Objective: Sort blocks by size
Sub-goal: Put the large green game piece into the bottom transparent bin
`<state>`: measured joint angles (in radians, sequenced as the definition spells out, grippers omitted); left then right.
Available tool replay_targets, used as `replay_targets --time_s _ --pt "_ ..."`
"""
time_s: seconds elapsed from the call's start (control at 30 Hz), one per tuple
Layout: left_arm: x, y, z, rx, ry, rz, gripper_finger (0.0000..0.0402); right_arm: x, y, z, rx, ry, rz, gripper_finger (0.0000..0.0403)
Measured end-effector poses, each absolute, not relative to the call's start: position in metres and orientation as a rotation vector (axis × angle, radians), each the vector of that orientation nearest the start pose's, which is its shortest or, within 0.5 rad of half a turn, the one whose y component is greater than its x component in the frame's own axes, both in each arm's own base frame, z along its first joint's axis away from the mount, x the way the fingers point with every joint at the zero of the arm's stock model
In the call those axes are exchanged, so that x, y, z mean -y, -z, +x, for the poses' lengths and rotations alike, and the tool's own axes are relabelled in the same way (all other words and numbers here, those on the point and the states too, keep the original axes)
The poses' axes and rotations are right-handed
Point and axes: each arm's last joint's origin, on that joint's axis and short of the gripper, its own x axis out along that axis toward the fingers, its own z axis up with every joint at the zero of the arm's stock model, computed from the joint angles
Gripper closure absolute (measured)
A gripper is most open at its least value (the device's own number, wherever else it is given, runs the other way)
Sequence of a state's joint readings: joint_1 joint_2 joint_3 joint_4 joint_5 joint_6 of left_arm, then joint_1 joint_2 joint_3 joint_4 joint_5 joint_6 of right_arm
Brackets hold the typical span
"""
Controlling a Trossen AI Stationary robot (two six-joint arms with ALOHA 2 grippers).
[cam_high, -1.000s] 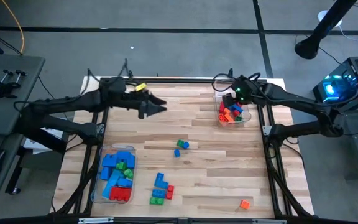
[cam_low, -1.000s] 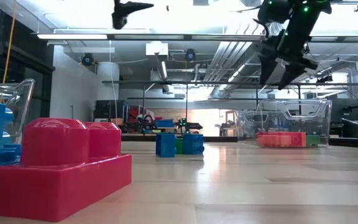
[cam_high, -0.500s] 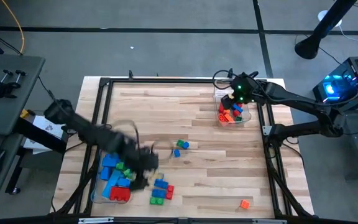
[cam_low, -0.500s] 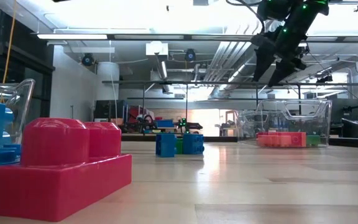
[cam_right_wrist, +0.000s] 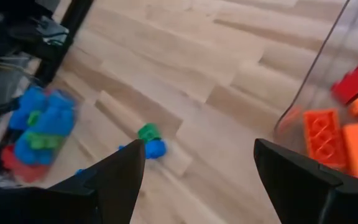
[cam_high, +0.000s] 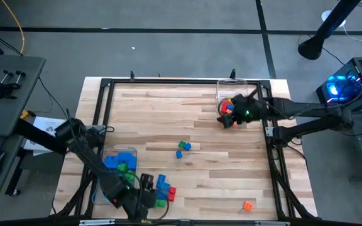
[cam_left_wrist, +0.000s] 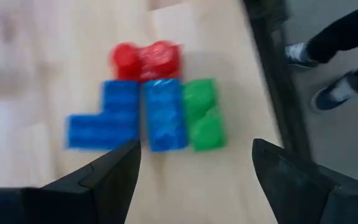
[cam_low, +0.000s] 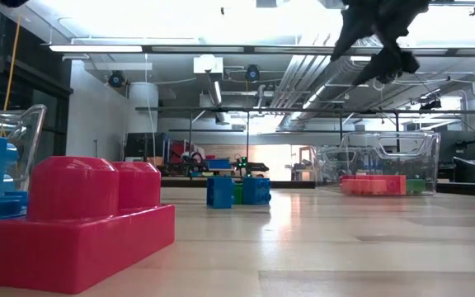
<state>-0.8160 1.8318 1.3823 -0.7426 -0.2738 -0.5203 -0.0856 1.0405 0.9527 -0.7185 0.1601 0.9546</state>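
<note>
A cluster of red, blue and green blocks lies flat on the table near its front edge; it also shows in the left wrist view. My left gripper is open just above and beside the cluster, and I see no touch. My right gripper is open and empty beside the far-right clear tub, which holds red and orange blocks. A small green and blue pair lies mid-table. One orange block lies at the near right.
A clear tub at the near left holds blue, green and red blocks, partly under my left arm. A black metal frame runs round the table's edges. A person's shoes show beyond the table's near edge.
My left gripper has swept from the table's far left down to the near edge, ending over the block cluster. My right gripper has moved from over the far-right tub toward the table's near side and tipped. No block has moved.
</note>
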Motion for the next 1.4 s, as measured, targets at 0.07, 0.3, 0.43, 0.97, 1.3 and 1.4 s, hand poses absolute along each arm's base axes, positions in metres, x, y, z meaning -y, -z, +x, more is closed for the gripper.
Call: replay_targets --time_s 0.07,0.3,0.43,0.97,1.3,1.4 --pt "0.274 -0.209 0.262 -1.075 0.216 0.142 0.0108 0.011 -0.300 0.202 -0.621 0.598 0.887 0.0107" --pt "0.293 -0.199 0.270 -1.047 0.379 0.062 0.0108 -0.012 -0.300 0.201 -0.601 0.598 0.882 0.0107" --pt "0.289 -0.188 0.281 -1.076 0.356 0.013 0.0108 -0.014 -0.299 0.200 -0.618 0.596 0.855 0.0107" --pt "0.253 -0.176 0.313 -1.187 0.327 -0.159 0.0108 -0.014 -0.296 0.197 -0.679 0.586 0.762 0.0107" --pt "0.229 -0.175 0.330 -1.218 0.302 -0.236 0.0108 -0.014 -0.296 0.197 -0.689 0.576 0.737 0.0107" --pt "0.225 -0.175 0.333 -1.251 0.336 -0.289 0.0108 -0.014 -0.296 0.197 -0.693 0.570 0.723 0.0107"
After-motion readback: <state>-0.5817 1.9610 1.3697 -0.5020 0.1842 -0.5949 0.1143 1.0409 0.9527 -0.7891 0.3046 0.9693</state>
